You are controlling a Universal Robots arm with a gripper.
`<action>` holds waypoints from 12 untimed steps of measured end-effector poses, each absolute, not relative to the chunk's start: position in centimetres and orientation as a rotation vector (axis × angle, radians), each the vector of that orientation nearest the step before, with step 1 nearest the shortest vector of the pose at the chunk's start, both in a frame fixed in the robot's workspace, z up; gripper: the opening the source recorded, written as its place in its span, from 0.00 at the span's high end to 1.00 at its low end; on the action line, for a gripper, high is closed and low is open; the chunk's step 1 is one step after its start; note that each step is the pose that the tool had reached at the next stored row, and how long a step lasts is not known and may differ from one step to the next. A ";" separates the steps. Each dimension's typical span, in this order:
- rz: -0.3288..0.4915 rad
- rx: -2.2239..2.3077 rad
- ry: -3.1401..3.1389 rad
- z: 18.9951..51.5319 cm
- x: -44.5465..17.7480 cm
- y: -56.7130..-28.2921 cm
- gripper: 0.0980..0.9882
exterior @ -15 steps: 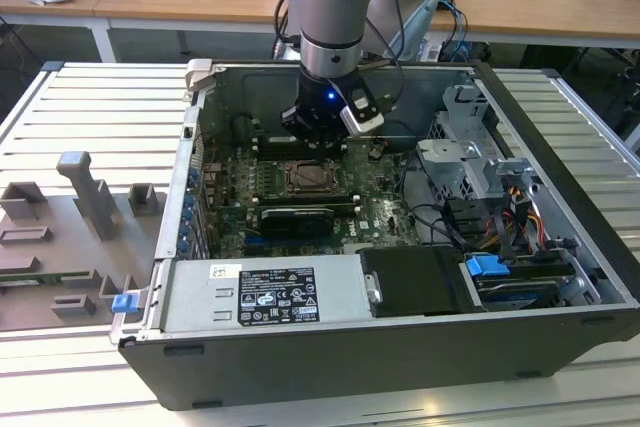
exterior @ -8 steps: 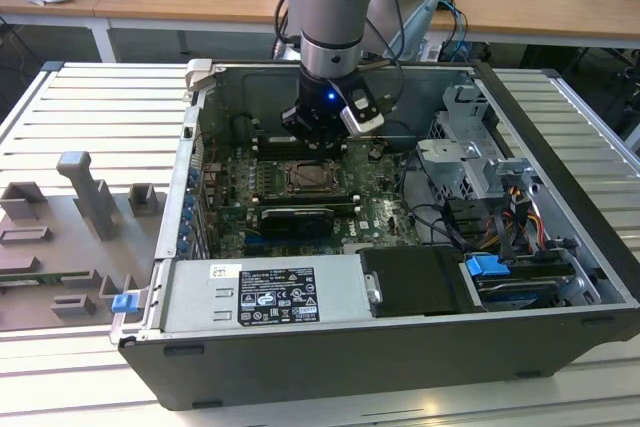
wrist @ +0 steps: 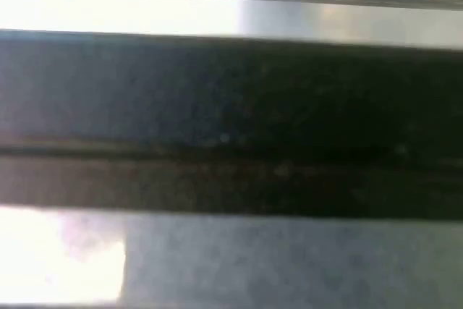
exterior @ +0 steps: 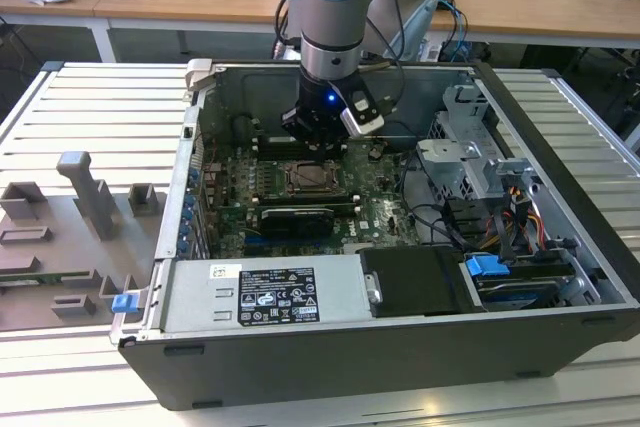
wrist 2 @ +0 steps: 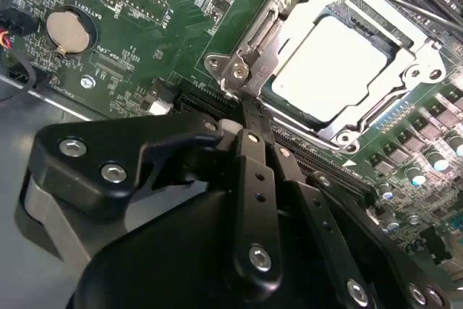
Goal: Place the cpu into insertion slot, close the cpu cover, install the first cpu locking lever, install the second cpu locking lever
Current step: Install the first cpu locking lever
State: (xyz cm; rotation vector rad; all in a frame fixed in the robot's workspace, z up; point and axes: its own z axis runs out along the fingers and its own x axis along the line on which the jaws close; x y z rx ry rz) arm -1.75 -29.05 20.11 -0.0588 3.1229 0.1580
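In the second wrist view the cpu (wrist 2: 331, 63) lies flat in the insertion slot (wrist 2: 340, 137), its pale metal face up. The silvery cpu cover (wrist 2: 423, 72) is folded down around it. A locking lever (wrist 2: 269, 28) runs along one side of the socket and ends in a hooked piece at the corner. My gripper (wrist 2: 246, 110) is shut, its black fingers (wrist 2: 253, 157) pressed together with the tips right at that corner. In the exterior view the gripper (exterior: 318, 137) hangs just behind the insertion slot (exterior: 312, 179) on the green board.
The open computer case (exterior: 300, 372) lies on a slatted metal table. A grey power supply (exterior: 265, 292) is at the front, the drive cage and cables (exterior: 480, 177) on the exterior view's right, and a black expansion card (exterior: 295, 219) before the socket. A coin battery (wrist 2: 70, 30) sits on the board.
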 end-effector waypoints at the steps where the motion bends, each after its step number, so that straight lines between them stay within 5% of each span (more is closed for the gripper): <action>1: 0.160 -0.059 3.123 20.1 -1.7 -29.0 0.99; 12: 0.166 -0.059 3.122 21.4 -1.7 -29.2 0.99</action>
